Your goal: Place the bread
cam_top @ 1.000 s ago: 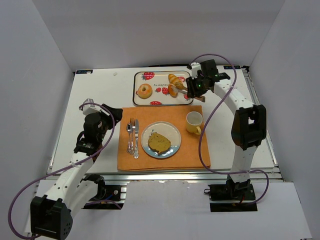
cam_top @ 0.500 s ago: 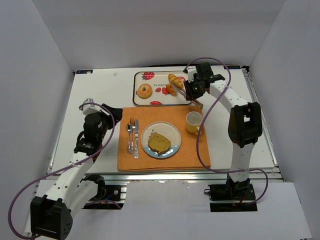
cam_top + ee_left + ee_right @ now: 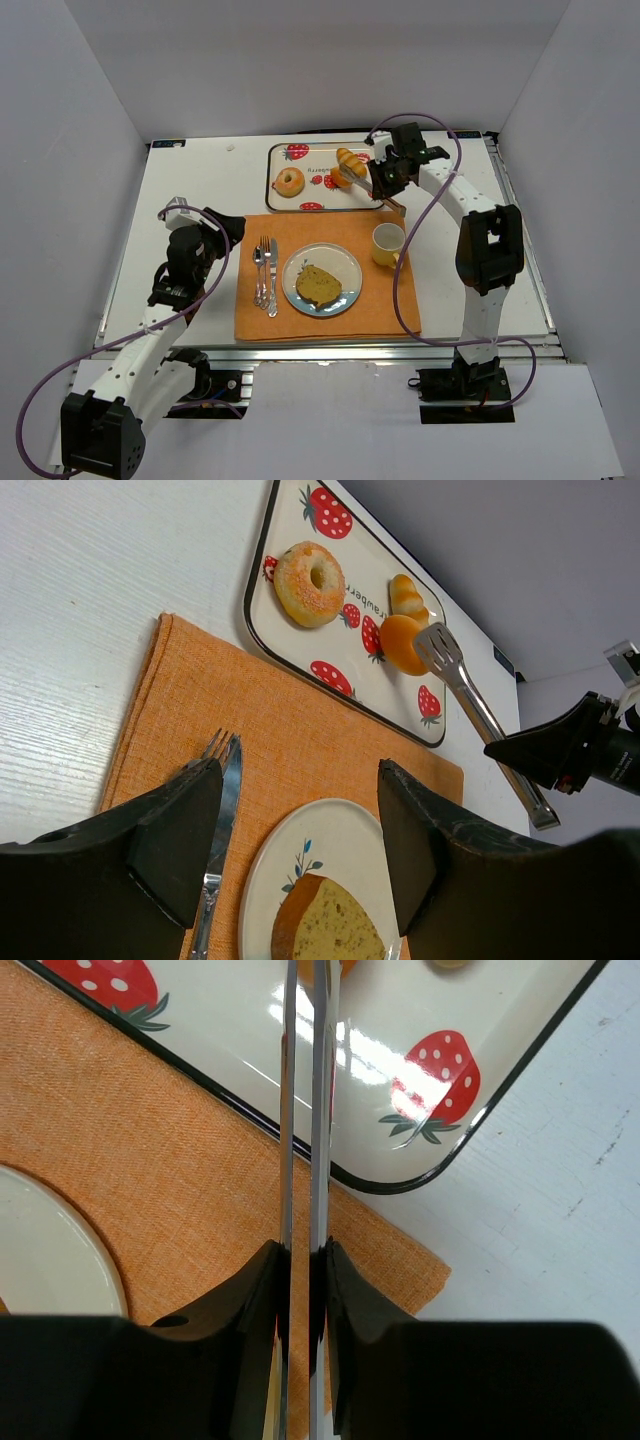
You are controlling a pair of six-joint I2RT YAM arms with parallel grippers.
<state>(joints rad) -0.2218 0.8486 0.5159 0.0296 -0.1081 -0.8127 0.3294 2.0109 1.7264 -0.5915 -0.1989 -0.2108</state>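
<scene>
On the strawberry tray (image 3: 318,198) lie a sugared donut (image 3: 289,182), a croissant (image 3: 351,158) and a round bun (image 3: 345,179). My right gripper (image 3: 386,178) is shut on metal tongs (image 3: 366,180), whose arms (image 3: 320,1110) are squeezed nearly together. The tongs' head (image 3: 437,645) rests against the bun (image 3: 402,643); whether it grips the bun I cannot tell. A bread slice (image 3: 318,286) lies on the small plate (image 3: 345,262). My left gripper (image 3: 300,840) hangs open over the table just left of the orange placemat (image 3: 300,730), holding nothing.
A fork (image 3: 259,272) and a knife (image 3: 271,278) lie left of the plate on the placemat. A pale yellow cup (image 3: 388,243) stands at its right side, just below the tongs' handle. White walls close in the table (image 3: 190,180) on three sides.
The right gripper has squeezed the tongs narrower and shifted slightly left, bringing the tongs' head onto the round bun. The left arm has not moved.
</scene>
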